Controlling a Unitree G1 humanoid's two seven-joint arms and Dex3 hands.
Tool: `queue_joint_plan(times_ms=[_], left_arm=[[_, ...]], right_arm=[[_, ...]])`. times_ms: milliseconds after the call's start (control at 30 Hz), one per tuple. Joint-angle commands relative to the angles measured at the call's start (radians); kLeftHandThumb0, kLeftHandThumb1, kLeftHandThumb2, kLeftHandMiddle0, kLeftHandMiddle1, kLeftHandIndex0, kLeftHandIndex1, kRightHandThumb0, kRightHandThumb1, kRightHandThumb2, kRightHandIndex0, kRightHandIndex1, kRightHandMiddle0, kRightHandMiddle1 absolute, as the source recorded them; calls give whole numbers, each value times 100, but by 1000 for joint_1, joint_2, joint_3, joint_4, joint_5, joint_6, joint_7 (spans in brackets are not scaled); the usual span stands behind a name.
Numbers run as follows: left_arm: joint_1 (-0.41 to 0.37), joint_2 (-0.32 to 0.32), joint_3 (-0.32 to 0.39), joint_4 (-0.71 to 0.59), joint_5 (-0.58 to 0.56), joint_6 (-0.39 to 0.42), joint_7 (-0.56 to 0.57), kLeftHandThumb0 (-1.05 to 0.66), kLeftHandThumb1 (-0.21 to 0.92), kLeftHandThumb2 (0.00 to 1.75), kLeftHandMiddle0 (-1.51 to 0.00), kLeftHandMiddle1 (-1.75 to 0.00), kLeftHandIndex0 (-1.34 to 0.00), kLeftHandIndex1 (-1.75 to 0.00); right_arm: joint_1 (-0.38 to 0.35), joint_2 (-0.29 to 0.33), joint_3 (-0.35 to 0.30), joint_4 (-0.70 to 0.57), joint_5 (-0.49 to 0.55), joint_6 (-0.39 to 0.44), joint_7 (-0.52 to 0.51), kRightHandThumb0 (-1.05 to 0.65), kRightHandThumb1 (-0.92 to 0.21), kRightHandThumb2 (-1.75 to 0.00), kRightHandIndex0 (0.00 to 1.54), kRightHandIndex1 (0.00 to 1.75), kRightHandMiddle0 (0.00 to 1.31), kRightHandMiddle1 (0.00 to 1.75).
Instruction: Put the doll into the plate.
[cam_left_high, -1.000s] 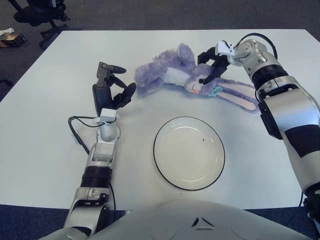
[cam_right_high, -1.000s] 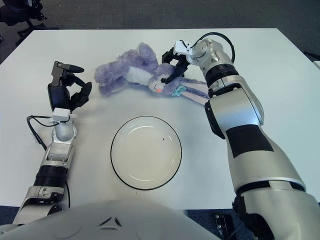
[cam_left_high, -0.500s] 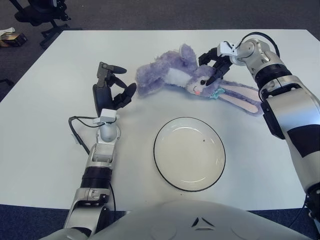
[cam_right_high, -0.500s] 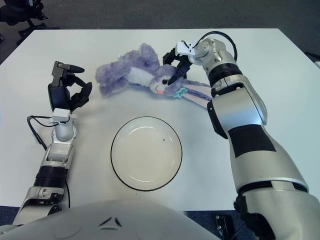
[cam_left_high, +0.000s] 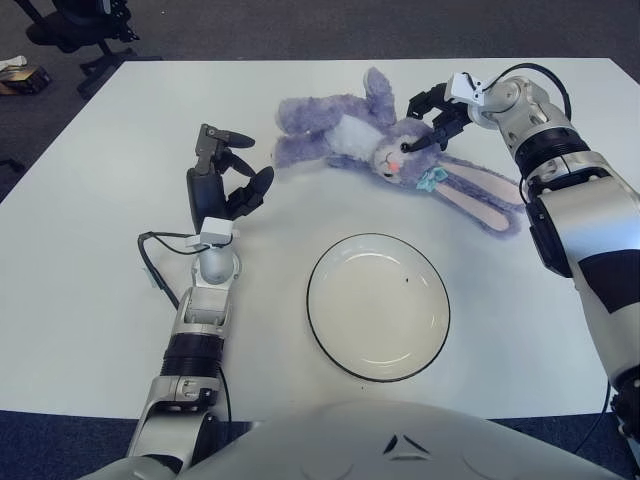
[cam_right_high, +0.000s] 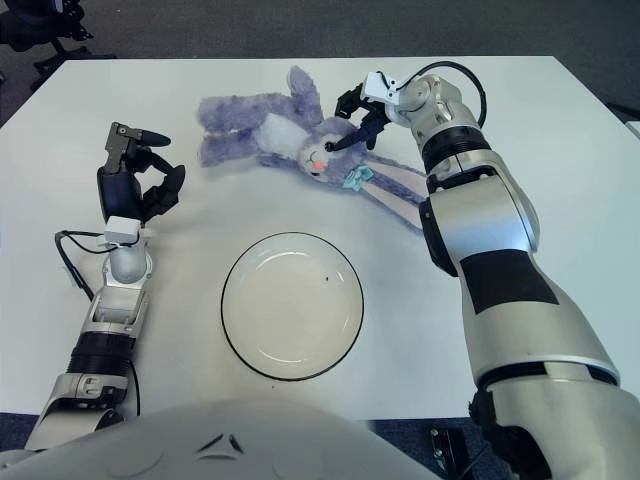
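On table (cam_left_high: 90, 250): one doll (cam_left_high: 385, 148), one plate (cam_left_high: 378, 306).

2 head-mounted eyes look down, sharing the table (cam_left_high: 90, 250).

**Hidden and cut-off regions**

The right hand (cam_left_high: 432, 112) covered the top of the doll's (cam_left_high: 385, 150) head, so contact between its fingers (cam_left_high: 419, 100) and the plush could not be resolved. The robot's torso (cam_left_high: 400, 445) masked the desk's (cam_left_high: 90, 280) near edge. The office chair (cam_left_high: 85, 25) was cut off by the frame's top, and the floor object (cam_left_high: 20, 75) by its left edge.
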Motion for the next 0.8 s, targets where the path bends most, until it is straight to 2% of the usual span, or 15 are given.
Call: queue_joint_plan(times_ms=[0,100,233,467,567,633,767], left_arm=[[111,-35,-14,70,-8,9,-8,-35,92,31,-73,-175,-42,-151],[108,-35,-14,70,-8,12,-10,-35,92,31,-74,-175,-42,-151],[106,-35,-13,72,-8,13,-12,-35,92,31,-74,-175,-43,-151],[103,-35,-13,75,-8,14,-13,-35,92,30,-74,-175,-43,-151],[101,-35,-14,76,-7,15,-14,-35,92,30,-74,-175,-43,-151],[100,-35,-15,77,-7,15,-14,-35,92,30,-74,-175,-43,-151],[100,-34,-15,78,-6,14,-14,-35,92,30,-74,-175,-43,-150]], right_arm=[[22,-12,-14,-33,19,2,-29,-56,-92,-9,81,17,49,47],[30,-21,-11,-52,19,-7,-39,-56,-92,-9,81,6,50,37],[43,-31,-10,-81,21,-11,-52,-56,-92,-10,80,2,51,31],[132,-45,-22,-233,19,5,-163,-56,-92,-10,73,0,53,24],[224,-48,-27,-382,-2,19,-255,-56,-92,-10,69,0,54,22],[310,-56,-31,-523,-26,20,-323,-56,-92,-10,67,0,53,21],[403,-78,-23,-694,-84,33,-392,-55,-92,-13,65,0,53,19]])
